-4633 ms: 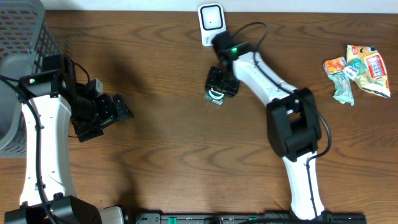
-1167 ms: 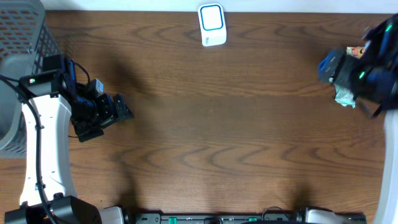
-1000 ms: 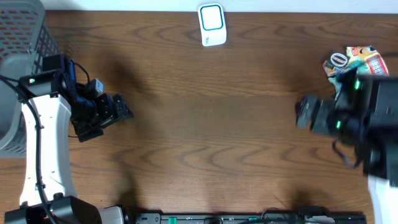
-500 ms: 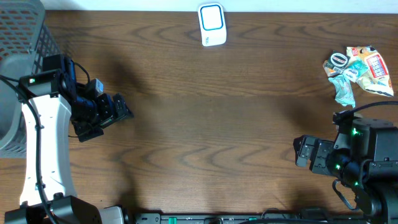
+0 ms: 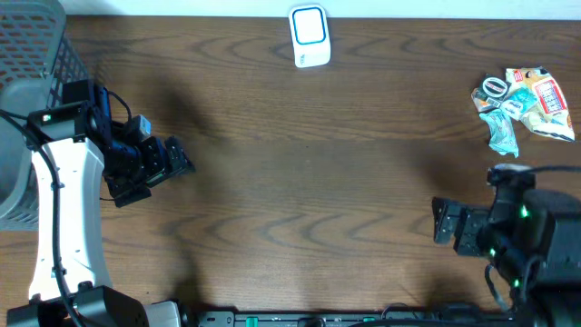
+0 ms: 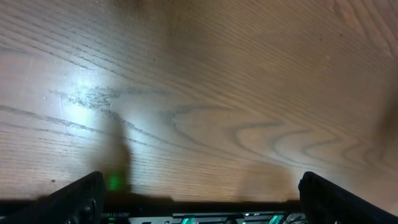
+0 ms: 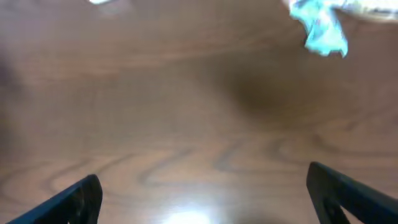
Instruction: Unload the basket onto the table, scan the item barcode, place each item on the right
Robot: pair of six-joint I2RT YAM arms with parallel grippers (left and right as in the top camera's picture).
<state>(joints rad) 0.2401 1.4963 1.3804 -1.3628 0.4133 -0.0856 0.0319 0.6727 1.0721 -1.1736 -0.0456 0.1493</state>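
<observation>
Back from the scanner point(image 5: 309, 36) at the far edge, the right arm now sits folded at the near right corner of the table point(image 5: 300, 182). The small round item point(image 5: 495, 88) it carried earlier lies on the heap of snack packets point(image 5: 536, 95) at the far right. The right gripper point(image 5: 440, 221) points left, high over bare wood and well apart from the heap. Its jaws stand spread wide with nothing between them, and its wrist view shows both fingers point(image 7: 74, 200) at the bottom corners. A teal wrapper point(image 7: 323, 34) lies far ahead of them.

On the left side, the left arm has not shifted. The left gripper point(image 5: 177, 163) hangs over the table, near the grey basket point(image 5: 27, 54). Its jaws gape fully and hold nothing.
</observation>
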